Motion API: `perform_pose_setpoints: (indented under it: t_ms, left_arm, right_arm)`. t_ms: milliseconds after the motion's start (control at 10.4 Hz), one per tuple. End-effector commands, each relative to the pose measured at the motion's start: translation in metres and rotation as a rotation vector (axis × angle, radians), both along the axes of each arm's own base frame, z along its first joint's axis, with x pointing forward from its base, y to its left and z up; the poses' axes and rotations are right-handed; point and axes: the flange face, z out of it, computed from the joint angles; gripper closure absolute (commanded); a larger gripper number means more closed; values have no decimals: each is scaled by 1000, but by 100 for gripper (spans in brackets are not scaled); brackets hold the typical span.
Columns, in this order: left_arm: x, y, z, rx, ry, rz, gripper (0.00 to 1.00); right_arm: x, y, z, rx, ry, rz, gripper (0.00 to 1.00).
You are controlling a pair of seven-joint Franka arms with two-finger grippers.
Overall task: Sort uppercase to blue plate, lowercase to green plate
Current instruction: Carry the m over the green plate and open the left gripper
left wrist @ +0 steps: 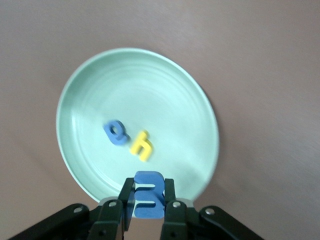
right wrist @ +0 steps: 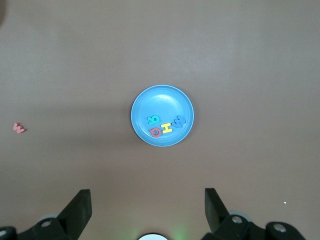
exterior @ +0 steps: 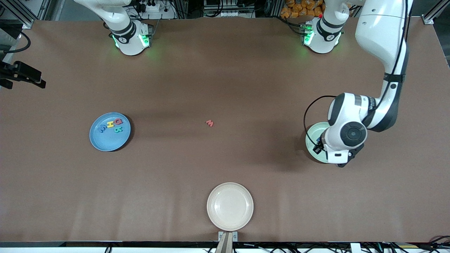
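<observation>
My left gripper (left wrist: 148, 196) hangs over the rim of the green plate (left wrist: 140, 85), shut on a small blue lowercase letter (left wrist: 150, 181) that stands upright between its fingers. In that plate lie another blue lowercase letter (left wrist: 116, 132) and the yellow h (left wrist: 141, 145). The left arm's hand (exterior: 342, 138) hides most of the green plate (exterior: 313, 135) in the front view. The blue plate (exterior: 105, 142) holds the uppercase letters: blue M (exterior: 103, 127), yellow H (exterior: 110, 124), red Q (exterior: 119, 121), teal R (exterior: 118, 129). My right gripper (right wrist: 147, 210) is open, high above the blue plate (right wrist: 162, 97). The red w (exterior: 210, 123) lies alone mid-table.
A cream plate (exterior: 230, 206) sits at the table edge nearest the front camera. My black gripper juts in at the right arm's end. Both arm bases (exterior: 130, 37) (exterior: 321, 35) stand along the table's farthest edge from the front camera.
</observation>
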Motion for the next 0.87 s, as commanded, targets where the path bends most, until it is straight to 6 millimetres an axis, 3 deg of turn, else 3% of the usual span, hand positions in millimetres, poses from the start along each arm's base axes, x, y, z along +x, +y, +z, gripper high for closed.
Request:
perform_pose_setpoints:
  t_ms: [0, 97, 290, 386, 483, 773]
  left_arm:
    - [-8, 17, -2, -8, 13, -39, 38]
    - [-10, 14, -4, -9, 21, -54, 0]
    - [-10, 8, -2, -15, 19, -74, 0]
    - [-13, -11, 1, -20, 12, -91, 0]
    - [-17, -35, 6, -27, 4, -119, 0]
    - [-41, -131, 17, -15, -47, -83, 0]
  right_arm:
    - [-4, 0, 5, 16, -1, -4, 0]
    - [-4, 0, 5, 16, 0, -4, 0]
    - [-4, -1, 5, 14, 0, -4, 0]
    - [-4, -2, 5, 14, 0, -6, 0]
    - [-4, 0, 5, 15, 0, -3, 0]
    - [-4, -2, 5, 14, -1, -6, 0]
